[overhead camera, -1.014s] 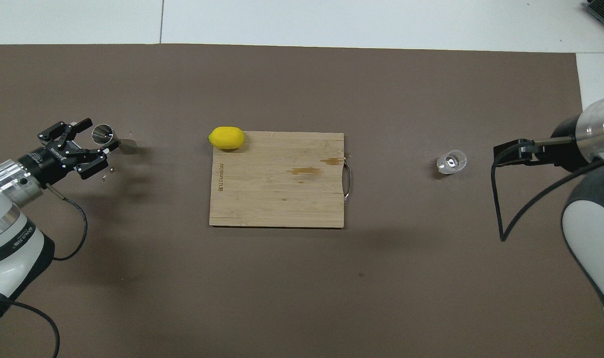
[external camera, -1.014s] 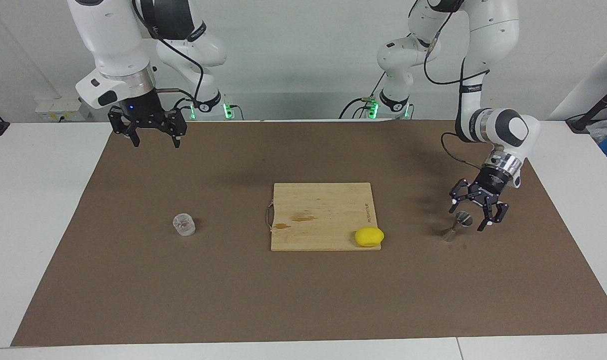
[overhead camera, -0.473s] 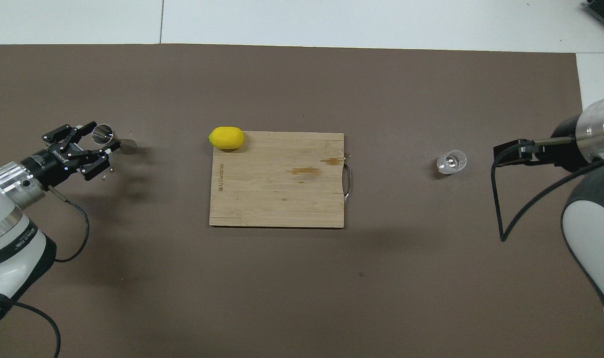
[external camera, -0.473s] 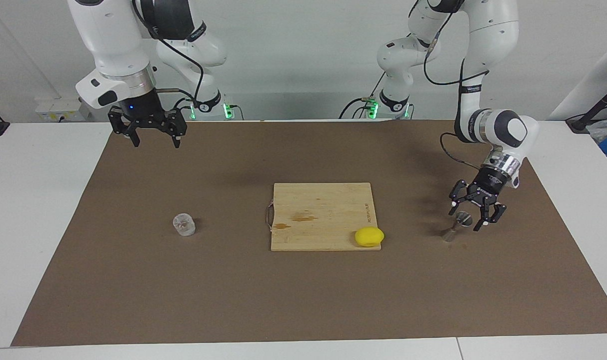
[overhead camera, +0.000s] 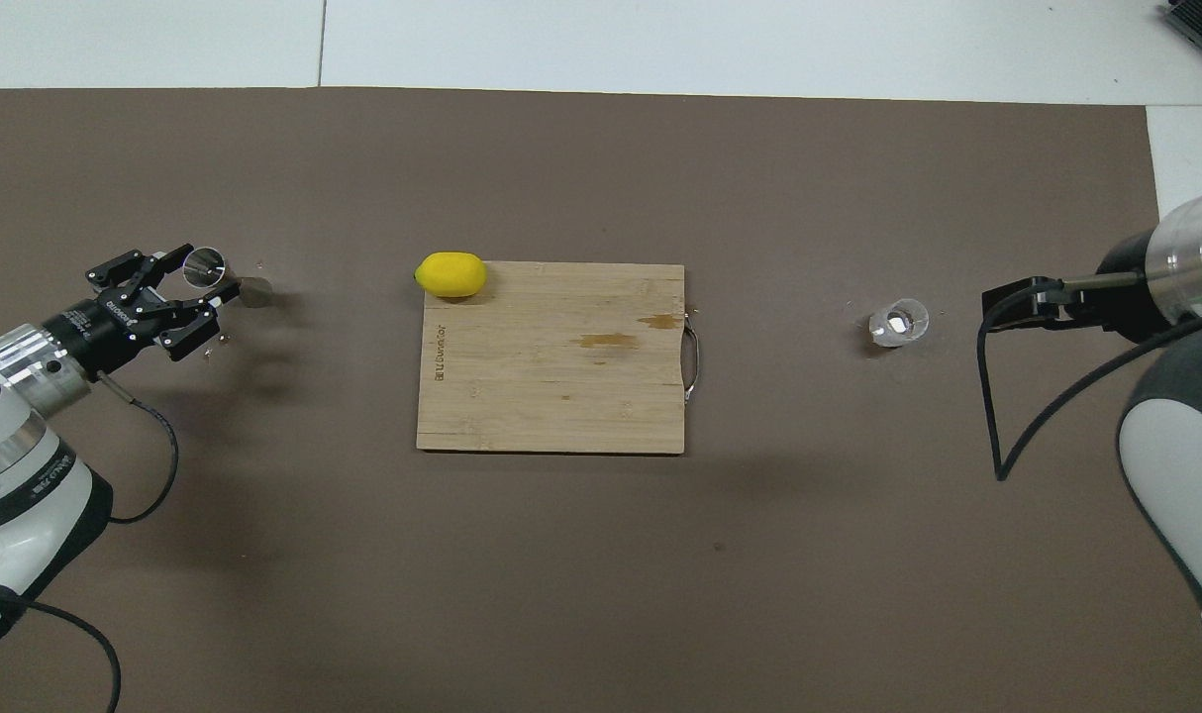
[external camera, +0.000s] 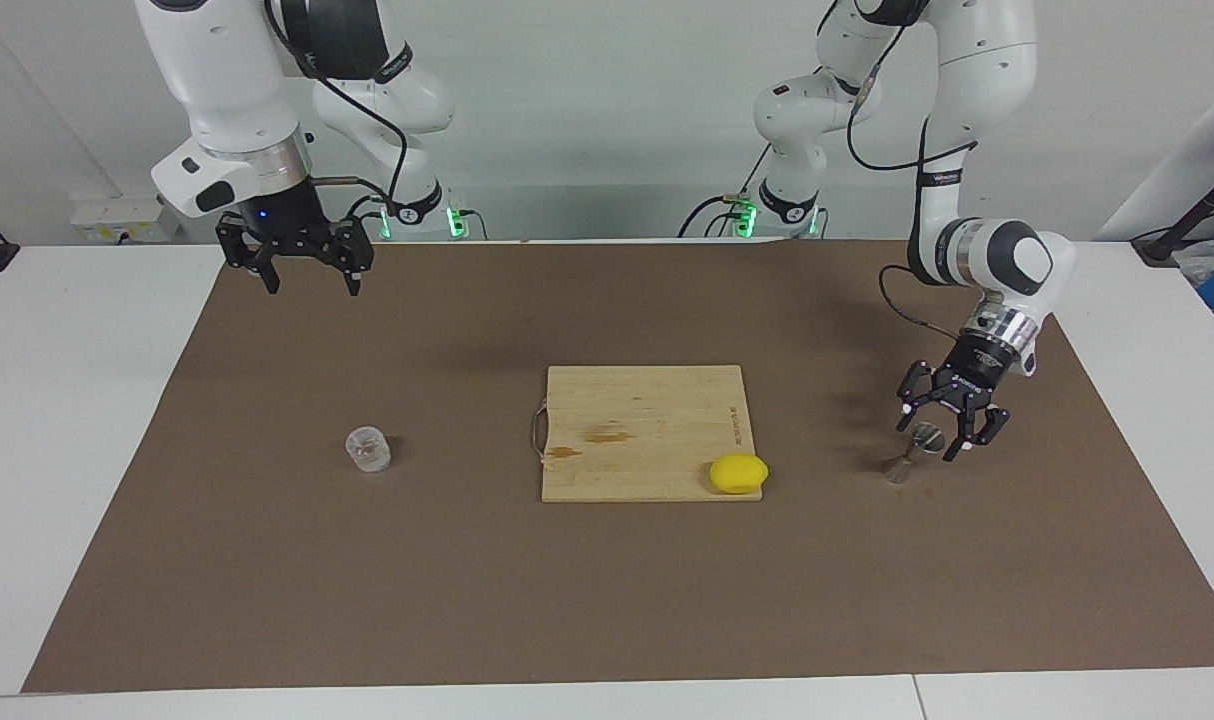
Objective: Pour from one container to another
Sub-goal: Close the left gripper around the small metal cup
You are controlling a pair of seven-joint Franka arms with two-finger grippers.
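Note:
The steel jigger (external camera: 908, 461) stands on the brown mat toward the left arm's end of the table; it also shows in the overhead view (overhead camera: 227, 278). My left gripper (external camera: 929, 440) is low and tilted, open, with a finger on each side of the jigger's upper cone; it also shows in the overhead view (overhead camera: 195, 287). The clear glass cup (external camera: 368, 449) stands upright toward the right arm's end, also seen from overhead (overhead camera: 898, 322). My right gripper (external camera: 307, 272) is open and waits high over the mat's right end, apart from the cup.
A wooden cutting board (external camera: 637, 425) lies in the middle of the mat, its metal handle toward the cup. A yellow lemon (external camera: 738, 473) sits on the board's corner nearest the jigger. The brown mat (external camera: 607, 600) covers the white table.
My left gripper has narrowed its fingers a little around the jigger. The right arm, cup, board and lemon have not moved.

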